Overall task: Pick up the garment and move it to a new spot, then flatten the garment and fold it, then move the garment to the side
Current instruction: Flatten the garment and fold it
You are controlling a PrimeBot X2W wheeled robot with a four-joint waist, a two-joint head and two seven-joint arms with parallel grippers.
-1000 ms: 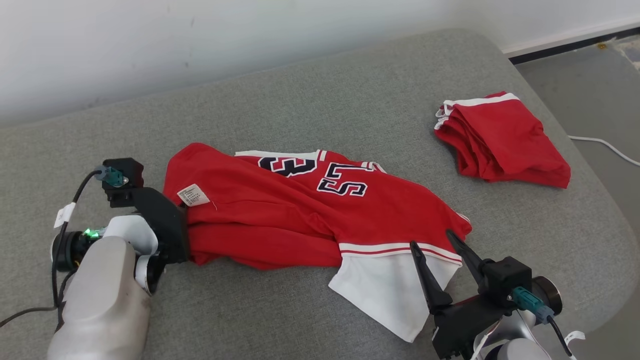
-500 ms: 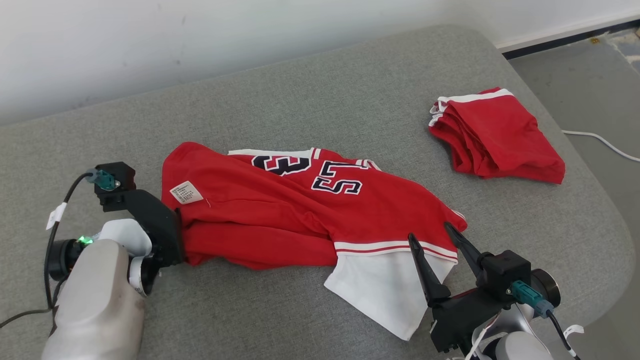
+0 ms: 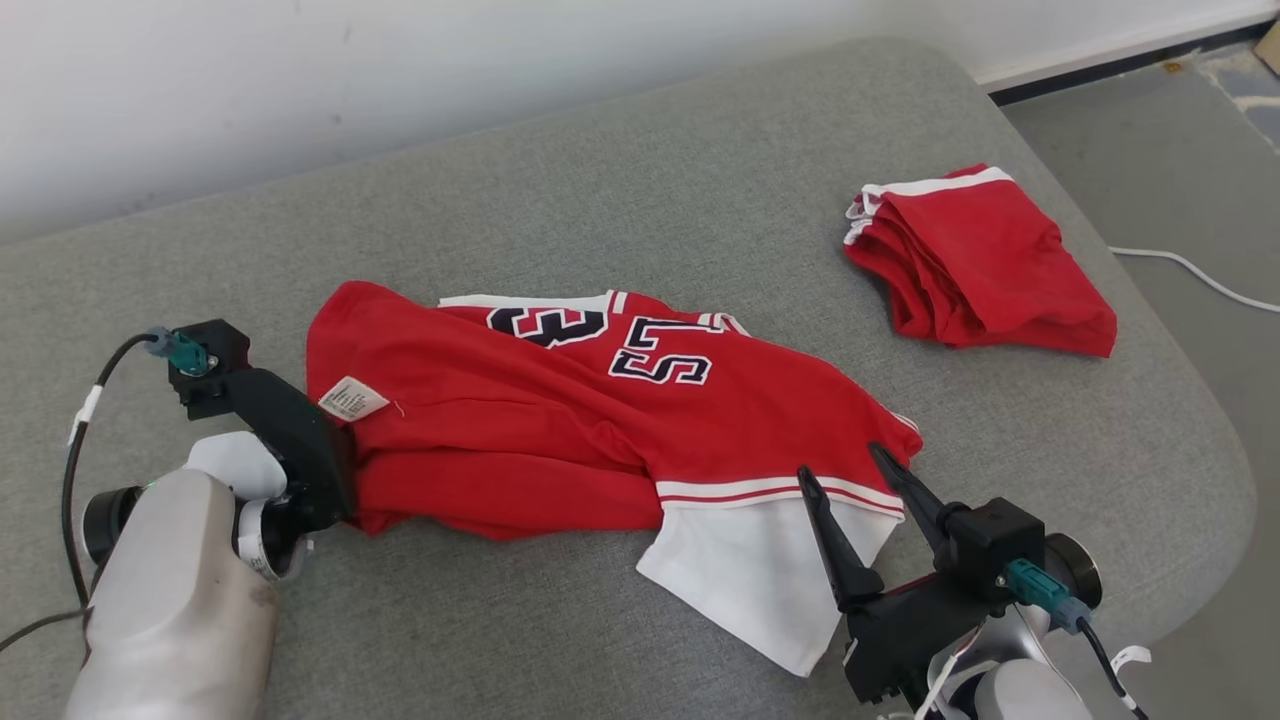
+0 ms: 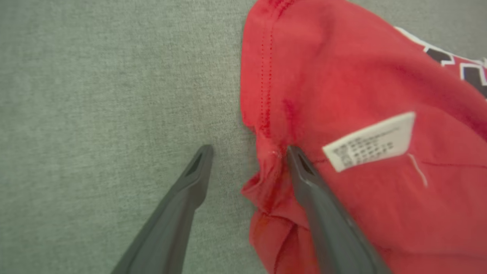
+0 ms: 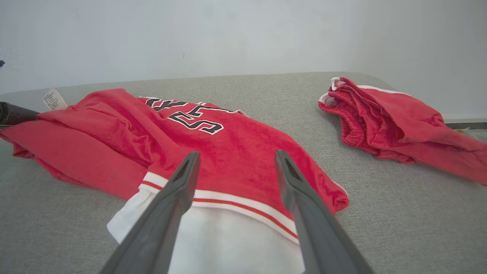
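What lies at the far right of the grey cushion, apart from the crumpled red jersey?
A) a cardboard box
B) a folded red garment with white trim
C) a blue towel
B: a folded red garment with white trim lies on the grey cushion, clear of the red numbered jersey.

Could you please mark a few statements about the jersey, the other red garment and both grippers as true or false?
1. The right gripper stands open above the white part of the jersey. True.
2. The jersey lies flat and fully spread. False: it is crumpled and folded over itself.
3. The folded red garment touches the jersey. False: it lies apart from it on the grey cushion.
4. The left gripper is open, straddling the jersey's edge. True.
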